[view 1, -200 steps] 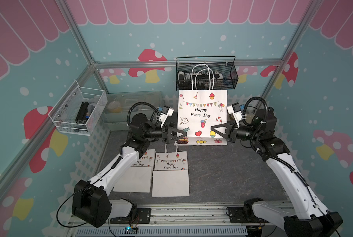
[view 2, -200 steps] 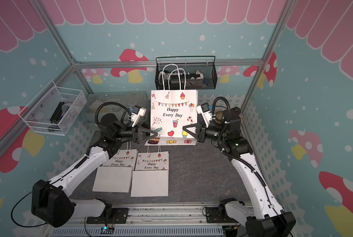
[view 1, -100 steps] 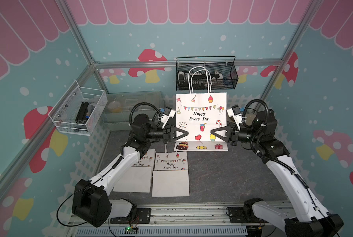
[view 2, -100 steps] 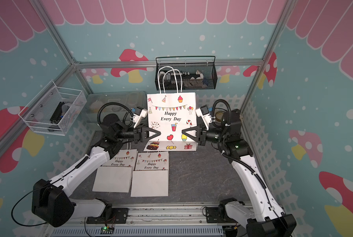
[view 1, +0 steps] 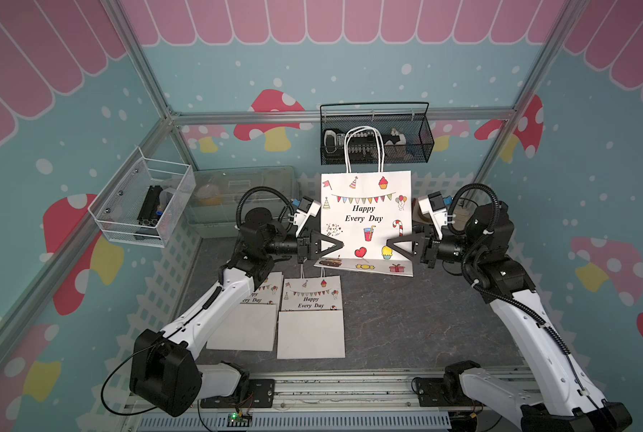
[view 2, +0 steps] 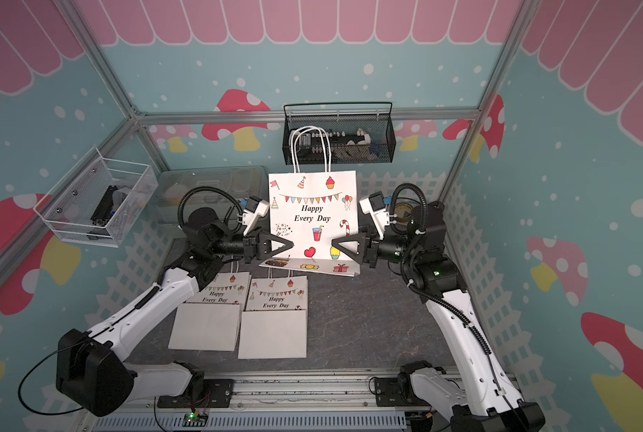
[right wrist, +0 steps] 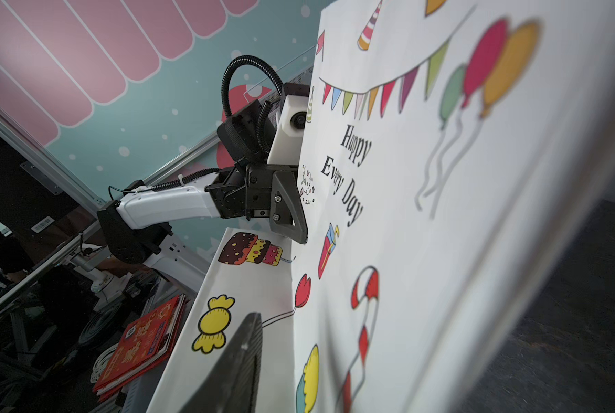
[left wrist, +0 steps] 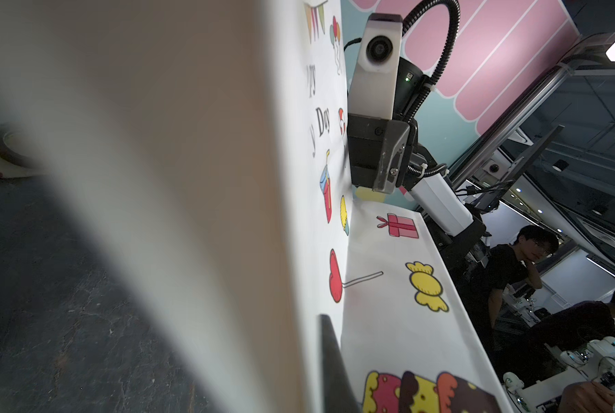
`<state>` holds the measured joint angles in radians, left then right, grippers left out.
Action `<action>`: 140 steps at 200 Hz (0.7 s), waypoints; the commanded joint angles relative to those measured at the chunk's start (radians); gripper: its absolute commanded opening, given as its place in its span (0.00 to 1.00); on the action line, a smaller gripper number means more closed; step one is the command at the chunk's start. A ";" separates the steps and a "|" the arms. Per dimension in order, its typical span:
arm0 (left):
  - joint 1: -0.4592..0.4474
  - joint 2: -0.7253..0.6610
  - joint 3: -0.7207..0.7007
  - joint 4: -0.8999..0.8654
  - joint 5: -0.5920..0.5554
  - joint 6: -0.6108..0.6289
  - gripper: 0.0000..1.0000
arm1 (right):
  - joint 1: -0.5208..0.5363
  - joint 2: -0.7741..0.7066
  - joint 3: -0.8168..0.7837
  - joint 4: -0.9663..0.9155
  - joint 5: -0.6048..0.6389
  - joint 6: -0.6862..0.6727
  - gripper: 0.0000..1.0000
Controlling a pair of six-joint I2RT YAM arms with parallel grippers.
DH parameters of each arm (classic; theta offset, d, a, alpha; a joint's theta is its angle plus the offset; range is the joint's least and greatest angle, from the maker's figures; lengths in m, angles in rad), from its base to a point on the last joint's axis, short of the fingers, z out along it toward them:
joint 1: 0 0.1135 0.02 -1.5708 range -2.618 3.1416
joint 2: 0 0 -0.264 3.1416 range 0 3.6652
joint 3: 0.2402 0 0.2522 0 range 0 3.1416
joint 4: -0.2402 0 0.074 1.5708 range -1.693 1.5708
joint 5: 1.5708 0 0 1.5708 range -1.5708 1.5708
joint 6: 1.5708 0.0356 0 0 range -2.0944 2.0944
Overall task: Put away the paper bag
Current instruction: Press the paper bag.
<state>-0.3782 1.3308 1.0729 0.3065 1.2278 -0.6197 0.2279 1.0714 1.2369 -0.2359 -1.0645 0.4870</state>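
Observation:
The white paper bag (view 1: 364, 213) (view 2: 312, 213), printed "Happy Every Day", is held upright in the air above the table, handles up. Its bottom strip is folded forward in the air. My left gripper (view 1: 340, 245) (view 2: 291, 245) is shut on the bag's left edge; in the left wrist view one finger (left wrist: 331, 364) lies flat against the printed panel (left wrist: 388, 304). My right gripper (view 1: 389, 245) (view 2: 333, 245) is at the bag's right edge and open; in the right wrist view its finger (right wrist: 238, 361) stands off the panel (right wrist: 406, 178). The other fingers are hidden behind the bag.
Two flat folded bags (view 1: 310, 318) (view 1: 248, 314) lie at the front left, partly under my left arm. A black mesh basket (view 1: 376, 142) hangs on the back wall right behind the bag's handles. A white wire basket (view 1: 144, 204) hangs on the left wall, beside a clear lidded box (view 1: 245, 190).
My left gripper moved in and shut on the bag's left edge. My right gripper, shut on the right edge before, has opened. The bag's bottom strip was already folded forward.

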 commanded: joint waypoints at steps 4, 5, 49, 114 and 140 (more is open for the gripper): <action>-0.001 -0.019 0.027 -0.017 0.006 0.021 0.00 | -0.005 0.029 0.090 0.017 0.020 -0.019 0.38; 0.001 -0.019 0.026 -0.018 0.006 0.021 0.00 | -0.005 0.031 0.093 0.017 0.020 -0.018 0.38; 0.002 -0.025 0.026 -0.017 0.006 0.023 0.04 | -0.009 0.093 0.167 0.016 0.020 0.004 0.08; 0.002 -0.088 0.005 0.173 -0.092 -0.101 0.58 | -0.013 0.078 0.151 -0.042 -0.024 -0.027 0.00; 0.005 -0.111 -0.017 0.275 -0.155 -0.151 0.57 | -0.013 0.075 0.119 -0.082 -0.057 -0.045 0.00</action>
<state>-0.3748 1.2572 1.0714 0.4419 1.1522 -0.7109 0.2203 1.1618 1.3766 -0.2764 -1.0683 0.4774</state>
